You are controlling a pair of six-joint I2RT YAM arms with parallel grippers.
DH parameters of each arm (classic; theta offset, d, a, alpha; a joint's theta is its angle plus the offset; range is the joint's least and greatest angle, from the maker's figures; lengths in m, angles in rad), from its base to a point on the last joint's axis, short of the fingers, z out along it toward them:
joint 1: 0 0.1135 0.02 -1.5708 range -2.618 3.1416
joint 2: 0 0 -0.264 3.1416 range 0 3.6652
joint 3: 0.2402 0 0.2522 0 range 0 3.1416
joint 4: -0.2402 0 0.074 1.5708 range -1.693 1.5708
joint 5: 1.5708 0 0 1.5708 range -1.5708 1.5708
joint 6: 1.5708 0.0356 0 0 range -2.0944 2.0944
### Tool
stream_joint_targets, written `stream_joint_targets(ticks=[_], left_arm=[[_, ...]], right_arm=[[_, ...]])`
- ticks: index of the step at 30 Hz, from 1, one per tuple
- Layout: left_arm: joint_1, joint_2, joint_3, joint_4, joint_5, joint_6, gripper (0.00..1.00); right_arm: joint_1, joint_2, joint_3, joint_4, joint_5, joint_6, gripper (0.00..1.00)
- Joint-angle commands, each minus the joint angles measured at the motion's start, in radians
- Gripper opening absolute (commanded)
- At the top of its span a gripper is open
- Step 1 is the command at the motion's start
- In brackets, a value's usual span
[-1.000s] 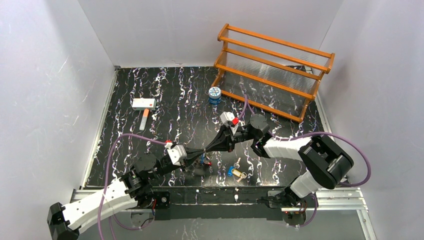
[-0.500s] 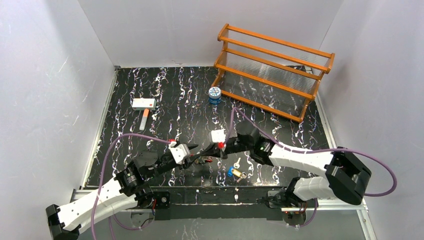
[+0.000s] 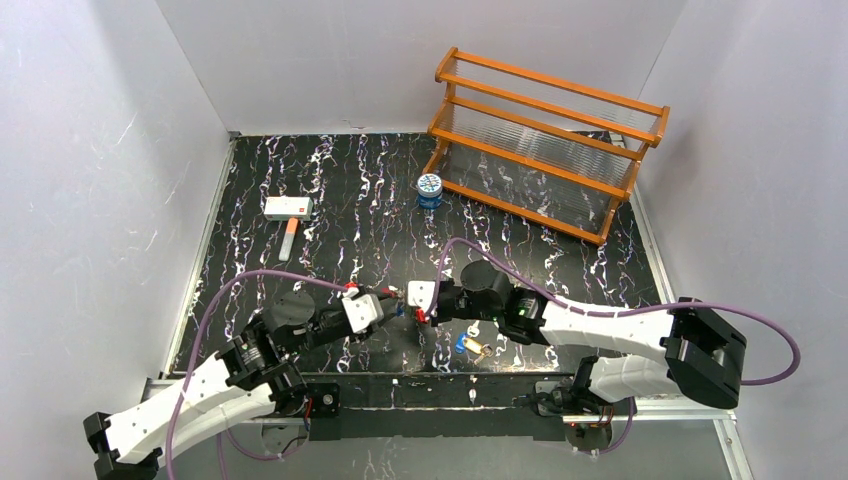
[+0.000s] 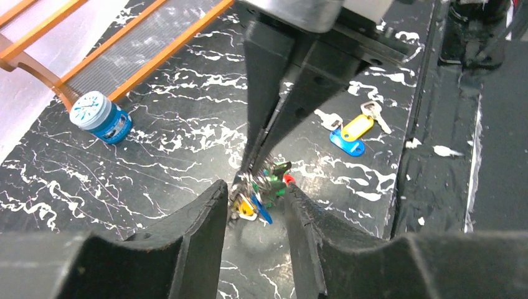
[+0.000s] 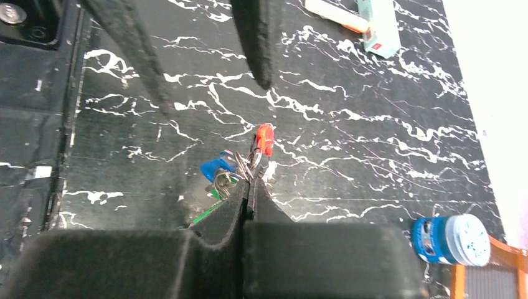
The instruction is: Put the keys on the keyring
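At the bottom of the top view both arms reach inward and meet just above the near table edge, slightly left of centre. The left gripper point(image 4: 255, 185) stands partly open, its two fingers point(image 4: 199, 230) set on either side of the bunch of keys point(image 4: 261, 187) and close to it; whether they touch it cannot be told. The right gripper point(image 5: 250, 185) is fully closed, its tips pinching the top of the same bunch. In the right wrist view a red head point(image 5: 266, 138), a blue head point(image 5: 216, 168) and a green head point(image 5: 205, 215) fan out from those tips. Thin silvery loops point(image 5: 248, 163) show among them; it cannot be told whether these are the keyring. To the lower right of the bunch in the top view, a loose pair of silver keys point(image 4: 350, 129) with blue and yellow tags lies flat on the black marbled table point(image 3: 330, 170), apart from both grippers. Further up, at centre left, a white box point(image 3: 288, 207) lies with an orange stick point(image 3: 290, 240) just below it. At upper centre stands a small blue-and-white tin point(image 3: 430, 189), upright, just beside the orange wooden rack point(image 3: 548, 143) in the upper right.
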Motion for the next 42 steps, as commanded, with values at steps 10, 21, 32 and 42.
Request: stream_joint_targets(ticks=[10,21,32,42], left_arm=[[0.001,0.105,-0.018,0.042,-0.019,0.017,0.29],[0.0,0.162,-0.079,0.171,-0.083,0.0,0.15],[0.001,0.173,-0.083,0.175,-0.112,0.01,0.0],[0.001,0.02,-0.157,0.219,-0.112,-0.014,0.0]], right_arm=[[0.03,-0.036,0.009,0.068,0.053,-0.01,0.01],[0.03,-0.052,0.008,0.076,0.034,0.02,0.01],[0.03,-0.05,0.011,0.083,0.024,0.038,0.01],[-0.1,-0.133,-0.08,0.212,-0.196,0.179,0.49]])
